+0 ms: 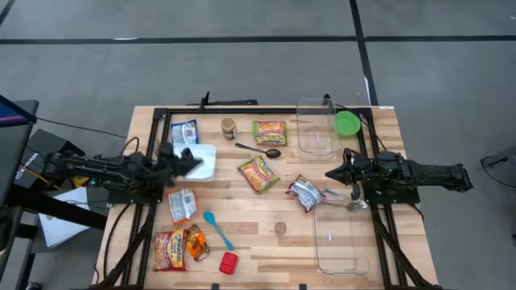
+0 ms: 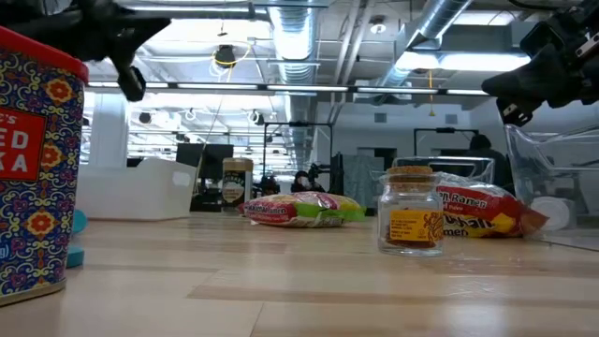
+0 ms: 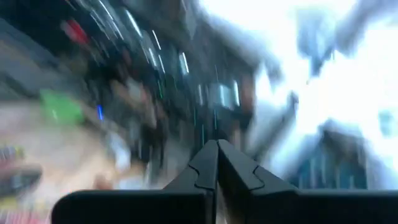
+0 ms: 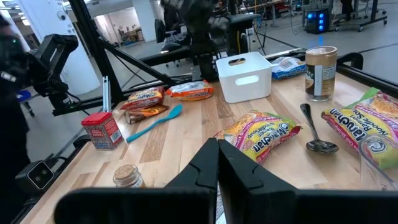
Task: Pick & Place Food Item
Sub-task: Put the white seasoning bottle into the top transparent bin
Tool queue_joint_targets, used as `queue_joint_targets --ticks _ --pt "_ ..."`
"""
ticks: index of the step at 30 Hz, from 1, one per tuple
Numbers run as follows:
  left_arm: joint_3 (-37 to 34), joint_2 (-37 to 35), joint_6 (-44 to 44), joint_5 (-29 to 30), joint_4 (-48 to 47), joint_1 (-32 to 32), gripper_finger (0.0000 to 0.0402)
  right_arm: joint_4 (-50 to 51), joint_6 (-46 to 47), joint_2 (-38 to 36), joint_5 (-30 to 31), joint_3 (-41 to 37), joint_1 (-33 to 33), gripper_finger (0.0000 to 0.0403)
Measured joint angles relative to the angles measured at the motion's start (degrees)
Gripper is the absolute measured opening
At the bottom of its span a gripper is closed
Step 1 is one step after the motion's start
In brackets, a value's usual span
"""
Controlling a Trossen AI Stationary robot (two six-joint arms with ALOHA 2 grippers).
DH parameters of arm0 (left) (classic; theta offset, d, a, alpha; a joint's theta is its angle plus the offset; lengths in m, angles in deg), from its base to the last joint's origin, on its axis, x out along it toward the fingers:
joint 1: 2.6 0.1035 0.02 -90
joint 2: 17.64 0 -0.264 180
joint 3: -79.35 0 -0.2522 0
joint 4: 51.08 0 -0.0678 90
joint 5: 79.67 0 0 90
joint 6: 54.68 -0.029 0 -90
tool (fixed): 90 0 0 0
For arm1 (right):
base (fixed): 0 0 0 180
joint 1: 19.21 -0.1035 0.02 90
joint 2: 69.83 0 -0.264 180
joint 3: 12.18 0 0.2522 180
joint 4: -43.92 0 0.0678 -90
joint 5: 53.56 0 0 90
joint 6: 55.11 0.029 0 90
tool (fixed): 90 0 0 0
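Two dark jointed arms, black cabling, pointed black claws

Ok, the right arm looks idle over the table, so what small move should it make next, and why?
Probably open the right gripper: its fingers are shut and hold nothing, and it hangs above the table. The yellow ramen packet lies flat just ahead of it, a nearby food item. The left gripper, also shut, moves over the white bin.

left wrist view: blurring everything beyond my shut fingers
red tin: running off the low view's edge
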Motion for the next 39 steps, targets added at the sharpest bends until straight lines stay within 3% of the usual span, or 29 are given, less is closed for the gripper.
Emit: queue_joint_targets --ticks 4,6,12,17,20,23,26,30,39 --pt "0.0 2.0 13.3 18.2 11.6 2.4 0.0000 0.3 0.0 0.0 0.0 0.0 0.0 0.0000" --pt "0.0 2.6 19.1 22.0 13.6 4.0 0.0000 0.3 0.0 0.0 0.0 0.0 0.0 0.0000" --pt "0.1 2.7 19.1 7.4 19.1 7.5 0.0000 0.3 0.0 0.0 0.0 0.0 0.0 0.0000" --pt "3.8 2.7 17.6 7.0 22.1 7.5 0.0000 0.3 -0.4 0.0 0.3 0.0 0.0 0.0000" --pt "7.8 2.8 8.6 6.5 22.8 7.5 0.0000 -0.9 -5.9 0.0 7.6 -0.1 0.7 0.0000" --pt "14.9 3.8 -4.3 1.9 24.2 6.5 0.0000 -8.5 6.0 0.0 10.0 -0.2 1.2 0.0000" --pt "24.9 6.5 -18.9 0.2 21.9 4.6 0.0004 -13.7 8.8 -0.3 14.2 -0.4 2.2 0.0000" --pt "39.0 11.9 -35.7 0.0 10.8 2.4 0.0018 -30.1 12.0 -0.1 14.9 -0.3 3.2 0.0000" --pt "64.9 22.6 -51.1 0.0 -9.9 1.7 0.0076 -61.9 17.1 -0.1 22.5 -0.3 3.6 0.0000"
